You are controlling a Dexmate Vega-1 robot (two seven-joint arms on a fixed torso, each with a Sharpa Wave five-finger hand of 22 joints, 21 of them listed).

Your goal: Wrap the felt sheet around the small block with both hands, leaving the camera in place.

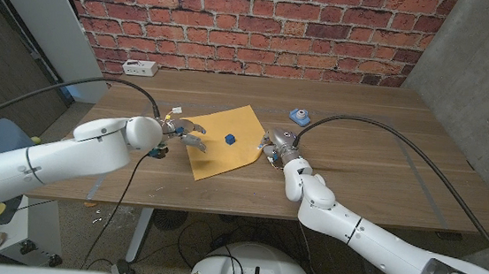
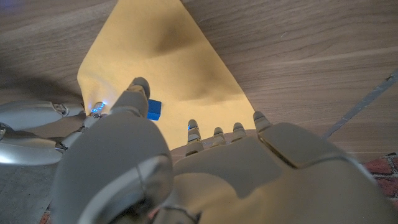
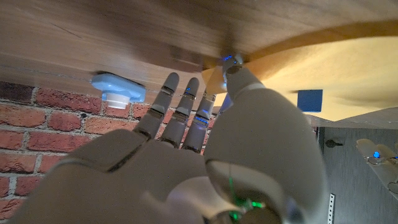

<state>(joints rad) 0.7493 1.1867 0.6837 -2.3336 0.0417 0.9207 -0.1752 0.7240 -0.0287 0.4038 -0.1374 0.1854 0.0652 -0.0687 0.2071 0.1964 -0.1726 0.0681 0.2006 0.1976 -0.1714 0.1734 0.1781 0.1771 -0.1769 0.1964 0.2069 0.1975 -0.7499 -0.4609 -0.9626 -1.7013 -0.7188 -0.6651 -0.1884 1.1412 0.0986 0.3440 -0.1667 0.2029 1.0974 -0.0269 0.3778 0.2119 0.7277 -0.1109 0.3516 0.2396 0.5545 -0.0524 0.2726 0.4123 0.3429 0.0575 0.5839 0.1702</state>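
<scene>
The felt sheet (image 1: 226,142), a tan-yellow square turned cornerwise, lies on the wooden table (image 1: 360,129) between my two hands, its right side bent up; the small block (image 1: 230,138), blue, sits on it near its middle, touched by nothing.

My left hand (image 1: 187,136) is at the sheet's left corner, fingers apart and curved, and it holds nothing; from the left wrist the fingertips (image 2: 140,87) reach over the felt with the block (image 2: 154,109) just beyond them, though I cannot tell whether they touch the felt.

My right hand (image 1: 275,146) stands at the sheet's right corner, fingers closed on the felt's edge, pinching it; in the right wrist view the block (image 3: 310,99) is well clear of it.

The camera (image 1: 299,116), a small pale-blue round thing, rests on the table behind my right hand, apart from the sheet; it also shows past my right fingers (image 3: 118,89); a white power strip (image 1: 140,67) lies at the table's far left edge under the brick wall (image 1: 255,14); black cables (image 1: 378,131) arc over the table from each wrist, the right one passing near the camera; nothing lies on the felt between either hand and the block.
</scene>
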